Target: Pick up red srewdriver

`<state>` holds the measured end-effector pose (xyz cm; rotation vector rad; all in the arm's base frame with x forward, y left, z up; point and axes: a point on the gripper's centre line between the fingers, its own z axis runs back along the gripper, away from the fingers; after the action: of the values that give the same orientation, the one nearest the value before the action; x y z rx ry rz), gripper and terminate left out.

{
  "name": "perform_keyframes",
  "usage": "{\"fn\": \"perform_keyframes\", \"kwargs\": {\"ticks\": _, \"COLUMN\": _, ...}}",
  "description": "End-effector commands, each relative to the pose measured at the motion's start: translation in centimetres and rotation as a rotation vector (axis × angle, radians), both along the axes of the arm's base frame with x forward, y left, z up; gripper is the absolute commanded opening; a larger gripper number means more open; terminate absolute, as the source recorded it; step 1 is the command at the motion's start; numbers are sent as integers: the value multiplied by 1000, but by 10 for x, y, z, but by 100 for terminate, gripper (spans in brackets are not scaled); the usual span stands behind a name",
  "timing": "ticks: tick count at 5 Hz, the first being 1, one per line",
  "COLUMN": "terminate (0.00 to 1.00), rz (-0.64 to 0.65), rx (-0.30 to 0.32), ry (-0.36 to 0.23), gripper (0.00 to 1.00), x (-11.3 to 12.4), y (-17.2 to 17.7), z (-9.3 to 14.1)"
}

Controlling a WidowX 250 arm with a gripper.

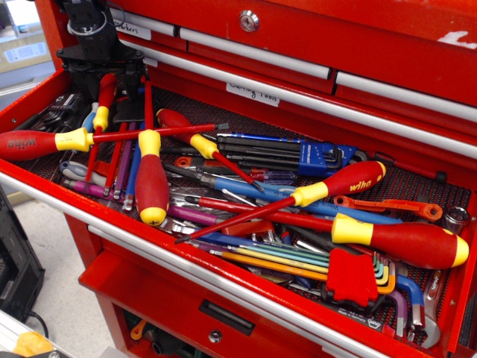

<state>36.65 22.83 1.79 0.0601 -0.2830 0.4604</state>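
- The long red screwdriver lettered "wiha" lies at the far left of the open red metal tool-chest drawer, its yellow collar leading into a thin red shaft that runs right across other tools.
- The black gripper reaches down from the upper left into the drawer's back corner; its fingers stand on either side of the handle top of the small slim red screwdriver with yellow collar, parted, though whether they touch it I cannot tell.
- That small screwdriver lies tilted, handle toward the back, its thin red shaft pointing forward over purple and blue tools.
- Just right, the fat glossy red-handled screwdriver with yellow butt points to the drawer back.
- Further right sit a blue hex-key set and a red folding hex-key holder on dark mesh liner.
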Motion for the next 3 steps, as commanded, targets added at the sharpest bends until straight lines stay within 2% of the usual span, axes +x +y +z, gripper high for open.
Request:
{"fn": "perform_keyframes", "kwargs": {"ticks": 1, "terminate": 0, "rz": -11, "rx": -21, "ry": -48, "gripper": 100, "x": 2, "y": 19, "z": -2}}
{"fn": "perform_keyframes", "kwargs": {"ticks": 2, "terminate": 0, "rz": -16, "rx": -41, "ry": -29, "gripper": 0, "x": 2, "y": 19, "z": -5}}
{"fn": "perform_keyframes", "kwargs": {"ticks": 3, "terminate": 0, "rz": -32, "rx": -38, "ry": -21, "gripper": 0, "x": 4, "y": 18, "z": -4}}
